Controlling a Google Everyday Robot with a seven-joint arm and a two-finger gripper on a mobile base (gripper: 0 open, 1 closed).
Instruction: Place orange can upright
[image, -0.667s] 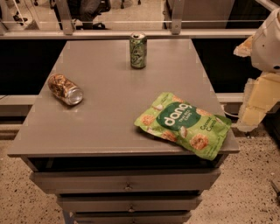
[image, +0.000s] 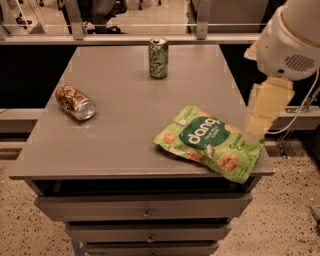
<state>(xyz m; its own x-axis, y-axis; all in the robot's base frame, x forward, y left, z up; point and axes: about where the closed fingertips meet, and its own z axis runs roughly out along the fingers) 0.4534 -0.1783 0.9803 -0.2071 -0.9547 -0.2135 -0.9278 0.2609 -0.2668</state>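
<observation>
The orange can (image: 75, 101) lies on its side near the left edge of the grey table (image: 130, 135), its silver end facing front right. It is orange-brown with a mottled golden pattern. My gripper (image: 263, 111) hangs pale yellow below the white arm (image: 292, 40) at the table's right edge, just above the right end of the green snack bag. It is far from the orange can and holds nothing that I can see.
A green can (image: 158, 58) with a silver top stands upright at the back middle of the table. A green snack bag (image: 212, 141) lies flat at the front right, overhanging the edge. Drawers (image: 145, 212) sit below the tabletop. A rail (image: 135, 39) runs behind.
The arm and gripper have moved left, in toward the table's right edge. The cans and the bag have not moved.
</observation>
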